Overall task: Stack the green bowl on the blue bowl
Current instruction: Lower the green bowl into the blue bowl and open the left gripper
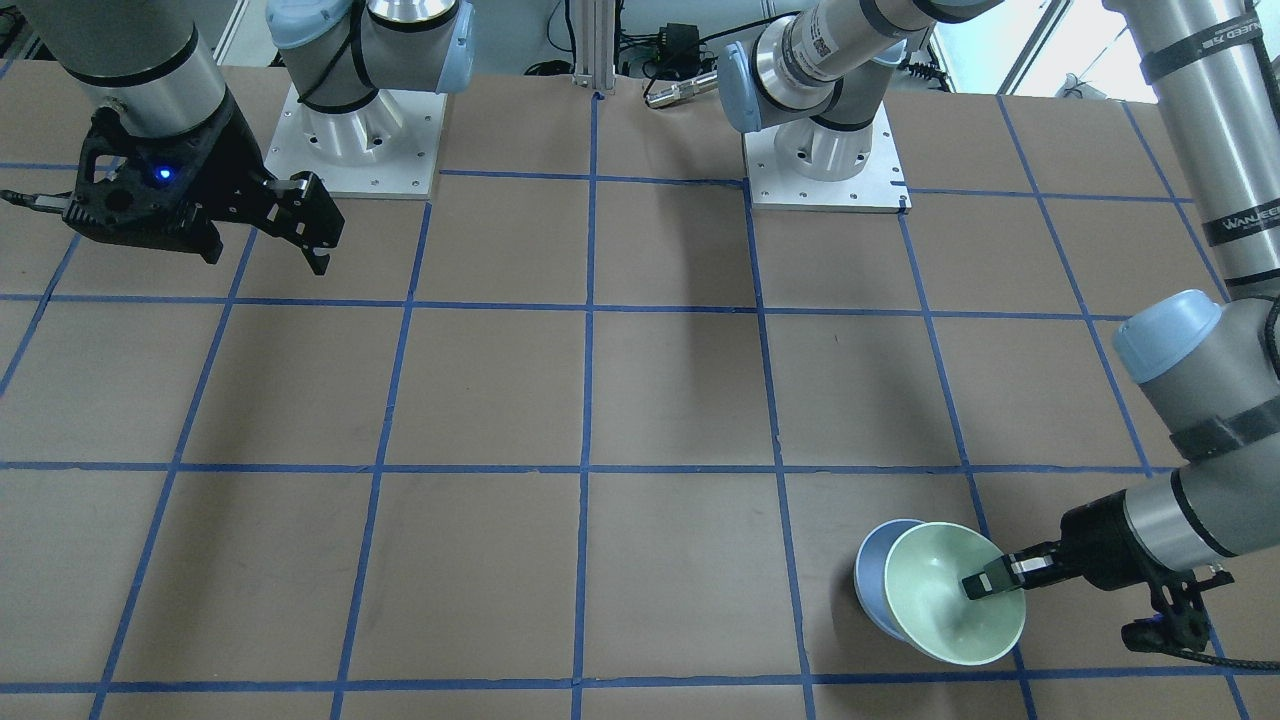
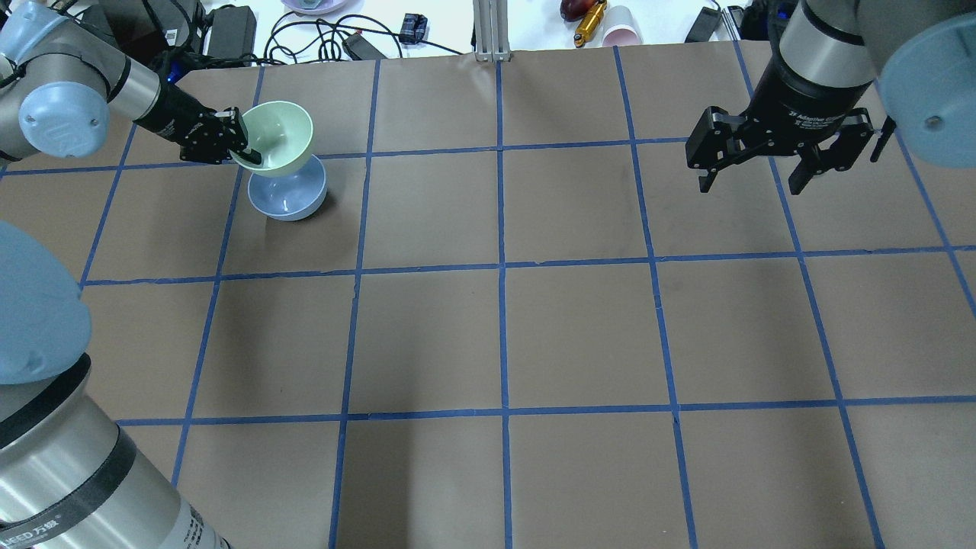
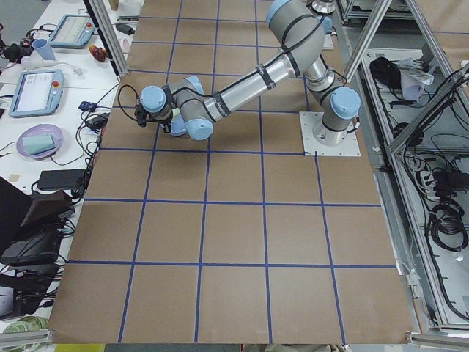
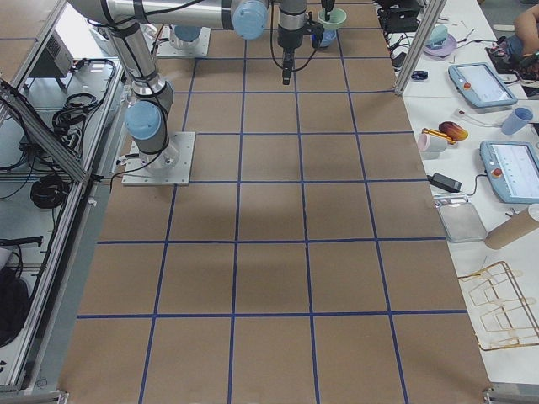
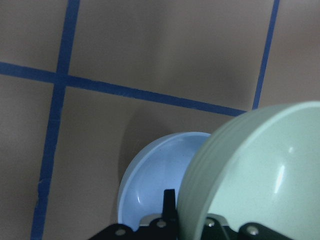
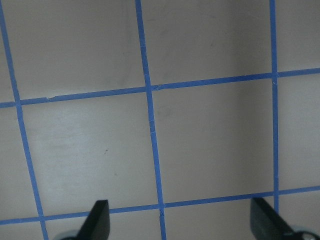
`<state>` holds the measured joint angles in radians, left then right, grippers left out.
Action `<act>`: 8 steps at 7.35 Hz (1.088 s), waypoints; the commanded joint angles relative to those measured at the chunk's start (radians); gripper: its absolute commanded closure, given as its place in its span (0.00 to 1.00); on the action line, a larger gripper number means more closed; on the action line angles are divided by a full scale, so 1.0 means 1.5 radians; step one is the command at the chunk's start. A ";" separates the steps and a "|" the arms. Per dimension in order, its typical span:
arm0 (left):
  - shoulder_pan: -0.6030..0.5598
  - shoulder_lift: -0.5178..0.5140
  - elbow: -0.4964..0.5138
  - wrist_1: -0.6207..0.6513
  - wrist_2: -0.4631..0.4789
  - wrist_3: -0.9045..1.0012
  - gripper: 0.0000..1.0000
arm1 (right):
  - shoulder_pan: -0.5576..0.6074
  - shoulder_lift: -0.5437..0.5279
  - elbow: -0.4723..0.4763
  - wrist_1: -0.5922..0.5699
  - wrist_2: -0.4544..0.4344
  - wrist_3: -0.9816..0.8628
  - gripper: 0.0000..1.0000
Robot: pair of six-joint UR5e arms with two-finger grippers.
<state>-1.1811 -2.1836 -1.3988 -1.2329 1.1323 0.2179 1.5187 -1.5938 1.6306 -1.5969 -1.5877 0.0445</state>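
My left gripper (image 2: 245, 155) is shut on the rim of the green bowl (image 2: 280, 136), one finger inside it. It holds the bowl tilted in the air, partly over the blue bowl (image 2: 290, 200), which rests on the table. In the front view the green bowl (image 1: 945, 598) overlaps the blue bowl (image 1: 872, 575), with the left gripper (image 1: 985, 584) at its rim. The left wrist view shows the green bowl (image 5: 260, 175) above the blue bowl (image 5: 155, 185). My right gripper (image 2: 755, 179) hangs open and empty above the table, far to the right; it also shows in the front view (image 1: 315, 225).
Brown table (image 2: 503, 335) with a blue tape grid. Cables, a purple dish and small items lie beyond the far edge (image 2: 320, 30). The arm bases (image 1: 350, 140) stand on the robot's side.
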 commanded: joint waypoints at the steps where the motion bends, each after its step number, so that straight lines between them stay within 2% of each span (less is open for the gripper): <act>1: 0.001 0.003 -0.035 0.051 0.003 0.002 1.00 | 0.000 0.000 0.000 0.000 0.001 0.000 0.00; 4: 0.001 0.010 -0.035 0.048 0.008 -0.002 0.99 | 0.000 0.000 0.000 0.000 0.000 0.000 0.00; 5: 0.001 0.010 -0.036 0.044 0.008 -0.003 0.95 | 0.000 0.000 0.000 0.000 0.000 0.000 0.00; 7: 0.000 0.019 -0.053 0.043 0.023 -0.003 0.76 | 0.000 0.000 0.000 0.000 0.000 0.000 0.00; 8: 0.000 0.025 -0.059 0.045 0.027 -0.004 0.62 | 0.000 0.000 0.000 0.000 0.001 0.000 0.00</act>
<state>-1.1805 -2.1566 -1.4738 -1.1679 1.1619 0.2130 1.5186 -1.5938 1.6307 -1.5969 -1.5874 0.0445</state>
